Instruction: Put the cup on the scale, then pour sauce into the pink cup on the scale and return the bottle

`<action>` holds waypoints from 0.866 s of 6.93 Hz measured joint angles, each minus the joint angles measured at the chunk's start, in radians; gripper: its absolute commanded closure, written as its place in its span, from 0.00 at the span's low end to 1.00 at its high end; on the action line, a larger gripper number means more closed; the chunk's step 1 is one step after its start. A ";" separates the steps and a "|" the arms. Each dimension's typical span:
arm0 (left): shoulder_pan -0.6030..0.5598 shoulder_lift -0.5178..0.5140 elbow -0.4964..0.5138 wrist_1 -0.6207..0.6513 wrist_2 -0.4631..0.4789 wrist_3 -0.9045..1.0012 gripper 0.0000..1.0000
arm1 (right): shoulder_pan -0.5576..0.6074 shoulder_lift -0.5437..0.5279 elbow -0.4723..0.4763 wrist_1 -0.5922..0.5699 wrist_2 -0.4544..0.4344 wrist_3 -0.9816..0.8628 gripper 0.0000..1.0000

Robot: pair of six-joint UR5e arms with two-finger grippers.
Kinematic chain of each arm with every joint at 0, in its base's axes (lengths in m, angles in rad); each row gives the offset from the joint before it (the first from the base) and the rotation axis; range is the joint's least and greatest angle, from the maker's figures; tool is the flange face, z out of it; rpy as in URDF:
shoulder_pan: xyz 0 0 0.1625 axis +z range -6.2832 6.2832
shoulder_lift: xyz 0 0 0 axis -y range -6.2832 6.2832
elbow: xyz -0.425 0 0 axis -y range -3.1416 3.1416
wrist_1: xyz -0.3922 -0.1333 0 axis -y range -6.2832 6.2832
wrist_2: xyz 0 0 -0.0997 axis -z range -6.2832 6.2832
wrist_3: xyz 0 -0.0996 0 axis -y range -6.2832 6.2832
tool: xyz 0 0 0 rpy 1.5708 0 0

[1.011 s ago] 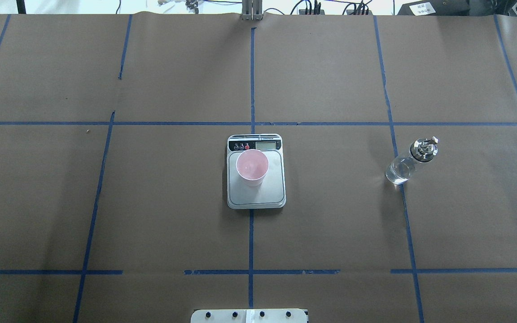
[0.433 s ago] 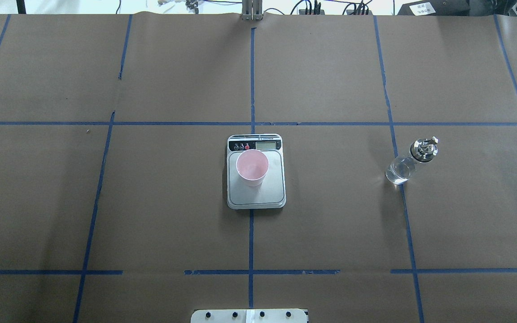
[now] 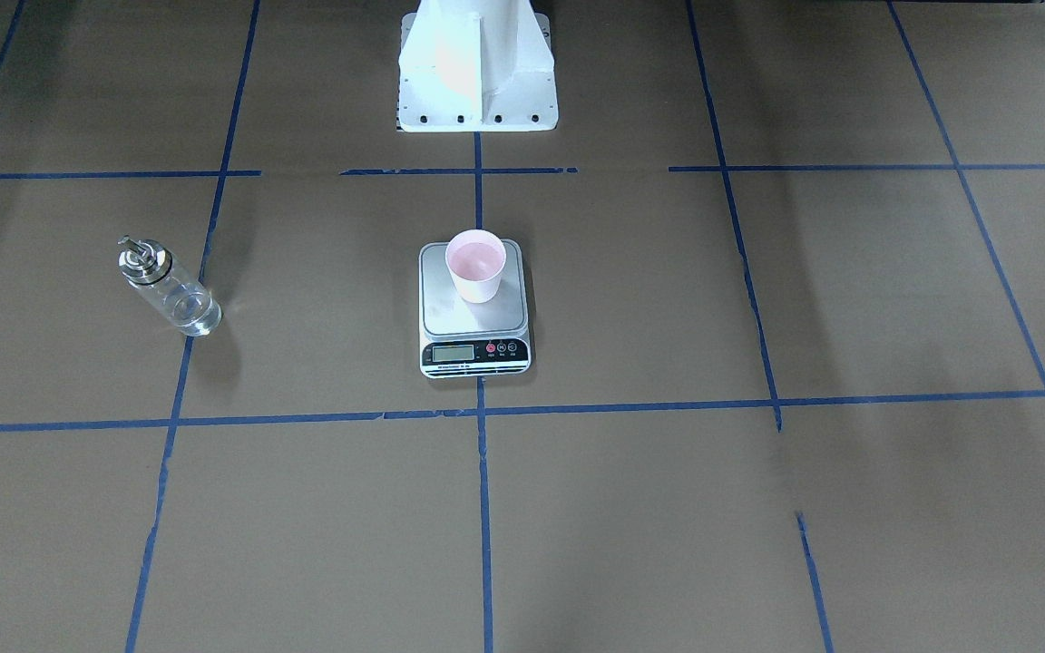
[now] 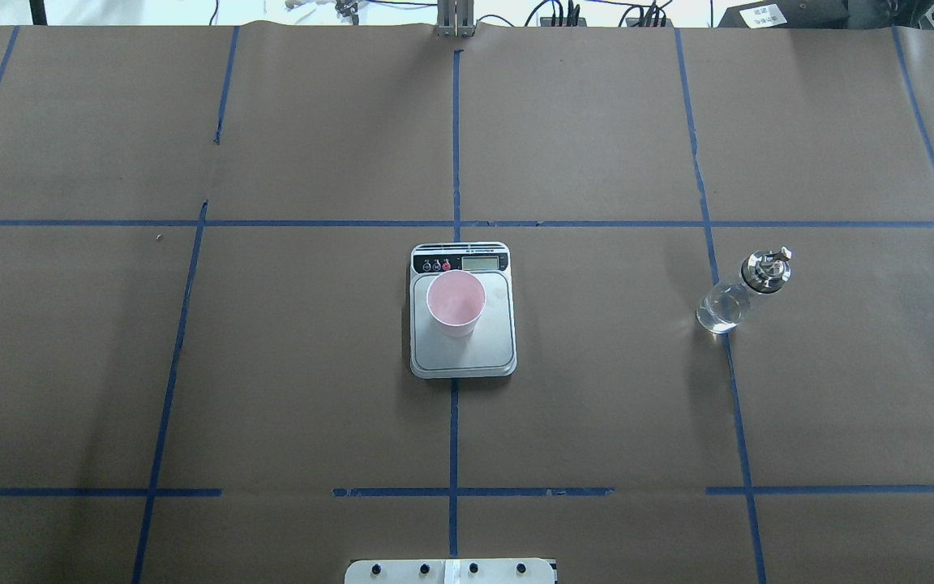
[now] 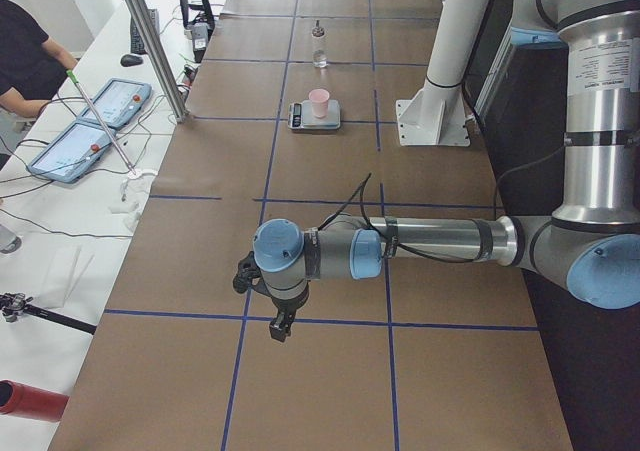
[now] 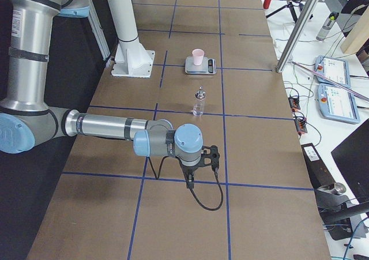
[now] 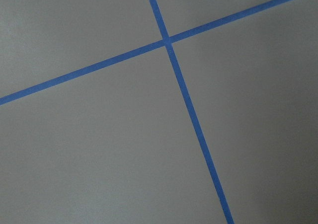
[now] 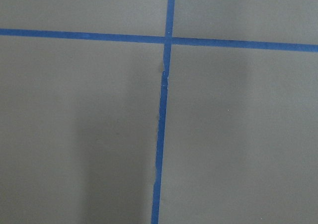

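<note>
The pale pink cup (image 4: 456,302) stands upright on the steel platform of the scale (image 4: 467,353), toward its display end; both also show in the front view, cup (image 3: 475,263) on scale (image 3: 473,317). The clear glass bottle (image 4: 739,294) with its silver cap stands upright on the table to the scale's right, on a blue tape line (image 3: 167,288). Neither gripper is near them. My left gripper (image 5: 278,327) and right gripper (image 6: 189,182) hang over the table's ends and show only in the side views, so I cannot tell whether they are open. The wrist views show only brown paper and tape.
The robot's white base (image 3: 477,82) stands behind the scale. Blue tape lines divide the brown paper-covered table. Tablets (image 5: 100,121) and cables lie on a white bench beyond a metal pole (image 5: 150,41), with a seated person (image 5: 20,41) there.
</note>
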 measured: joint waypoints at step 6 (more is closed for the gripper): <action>-0.001 0.015 0.004 -0.191 -0.005 -0.258 0.00 | 0.000 0.008 0.013 0.002 -0.005 0.040 0.00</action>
